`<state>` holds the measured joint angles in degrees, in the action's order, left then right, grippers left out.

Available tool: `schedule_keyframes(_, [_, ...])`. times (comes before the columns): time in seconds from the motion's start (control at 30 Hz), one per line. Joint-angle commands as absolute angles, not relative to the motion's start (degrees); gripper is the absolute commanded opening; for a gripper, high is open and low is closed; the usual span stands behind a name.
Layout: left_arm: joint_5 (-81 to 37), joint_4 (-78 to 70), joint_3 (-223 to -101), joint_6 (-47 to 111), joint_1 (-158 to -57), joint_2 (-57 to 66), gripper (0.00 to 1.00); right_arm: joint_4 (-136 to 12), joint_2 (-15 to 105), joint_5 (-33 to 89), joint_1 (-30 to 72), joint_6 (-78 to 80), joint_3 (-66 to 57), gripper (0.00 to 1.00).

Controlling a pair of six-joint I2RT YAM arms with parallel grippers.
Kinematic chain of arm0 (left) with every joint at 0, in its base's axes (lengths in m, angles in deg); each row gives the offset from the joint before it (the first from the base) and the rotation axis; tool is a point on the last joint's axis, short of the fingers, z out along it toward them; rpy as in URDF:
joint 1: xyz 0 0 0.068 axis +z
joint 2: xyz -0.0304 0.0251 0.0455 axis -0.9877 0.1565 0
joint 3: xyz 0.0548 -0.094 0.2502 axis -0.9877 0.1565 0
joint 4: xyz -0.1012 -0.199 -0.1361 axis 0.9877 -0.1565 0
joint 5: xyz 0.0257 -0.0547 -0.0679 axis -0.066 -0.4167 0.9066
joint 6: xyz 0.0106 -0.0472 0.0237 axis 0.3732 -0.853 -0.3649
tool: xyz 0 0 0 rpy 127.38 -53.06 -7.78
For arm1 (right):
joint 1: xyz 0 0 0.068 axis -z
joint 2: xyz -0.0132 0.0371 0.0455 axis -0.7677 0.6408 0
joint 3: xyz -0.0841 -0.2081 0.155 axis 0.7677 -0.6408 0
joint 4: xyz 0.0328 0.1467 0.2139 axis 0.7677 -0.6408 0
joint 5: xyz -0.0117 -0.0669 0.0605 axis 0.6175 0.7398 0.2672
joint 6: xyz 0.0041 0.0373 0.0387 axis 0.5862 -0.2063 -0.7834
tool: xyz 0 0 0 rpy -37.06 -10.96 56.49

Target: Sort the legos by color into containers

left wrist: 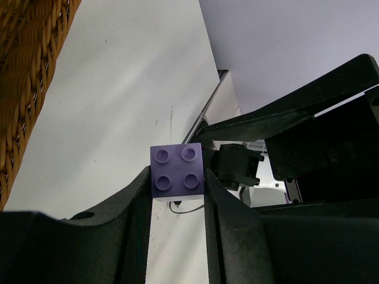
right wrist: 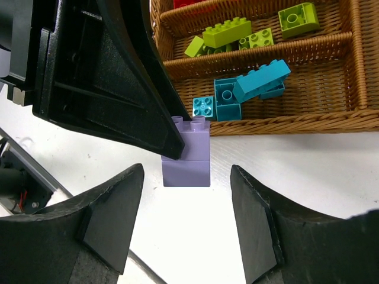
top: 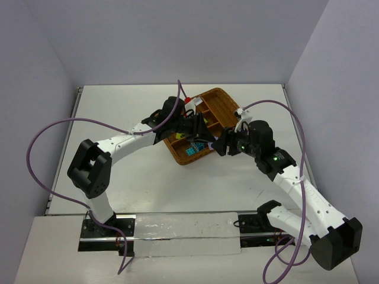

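Brick: the purple brick [left wrist: 177, 170] is pinched in the left gripper [left wrist: 177, 183] with its studs toward that wrist camera. It is held in the air well above the near edge of the tray [right wrist: 308, 123], in no slot. It does not touch the table [right wrist: 308, 201].
Left gripper: clamped narrow on two opposite sides of the brick, a hold that leaves the other faces free.
Right gripper: the right gripper [right wrist: 186, 177] is spread wide and holds nothing, with one finger on each side of the brick. It is probably lined up to take the brick over or steady it.
Tray: at 12 o'clock from the arm bases in the top view.
Cyan bricks: the cyan bricks [right wrist: 260, 80] lie in the slot nearest the purple brick, at about 1 o'clock from it in the right wrist view.
Green bricks: the green bricks [right wrist: 228, 32] lie one slot beyond, at 12 to 1 o'clock.
Reason for the hold: each slot seen here keeps one colour, so purple likely belongs in a slot outside this wrist view.
Risk: both grippers crowd one small brick, so a mistimed release could drop it.
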<state>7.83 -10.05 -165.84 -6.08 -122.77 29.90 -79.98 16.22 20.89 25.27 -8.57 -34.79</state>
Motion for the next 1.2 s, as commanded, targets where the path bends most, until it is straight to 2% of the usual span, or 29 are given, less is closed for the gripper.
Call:
schedule_keyframes(0.0, [7.66,-9.9,-168.8,-5.32,-122.57,27.78,0.0,-78.37,16.55,20.92,24.85,-8.26,-33.21,0.65])
schedule_keyframes(0.4, [8.39,-9.36,-168.56,-5.65,-122.51,27.36,0.0,-76.91,19.44,19.61,23.64,-7.49,-32.74,0.62])
schedule_keyframes(0.5, [8.27,-9.44,-168.56,-5.6,-122.53,27.28,0.0,-76.77,19.89,19.7,23.21,-7.59,-32.47,0.47])
schedule_keyframes(0.6, [8.09,-9.48,-168.65,-5.73,-122.48,27.15,0.0,-76.55,19.59,19.78,22.99,-7.63,-32.73,0.18])
schedule_keyframes(0.63, [7.81,-9.63,-168.79,-5.59,-122.48,27.08,0.0,-76.55,19.52,19.29,23.07,-7.42,-32.81,0.03])
schedule_keyframes(0.67, [7.41,-9.86,-168.76,-5.56,-122.41,26.99,0.0,-76.95,19.44,18.64,23.08,-7.11,-32.96,0.0])
schedule_keyframes(0.77, [5.3,-9.76,-166.62,-6.42,-121.18,26.02,0.0,-78.34,18.55,17.76,22.99,-7.19,-34.08,0.0])
schedule_keyframes(0.93, [2.88,-4.23,-160.54,-10.48,-117.44,22.11,0.0,-83.45,16.25,22.95,23.03,-8.45,-35.92,0.0])
schedule_keyframes(1.17, [-5.36,-10.49,-161.68,-7.03,-116.33,19.84,0.0,-88.75,17.76,28.51,22.99,-9.61,-33.34,0.0])
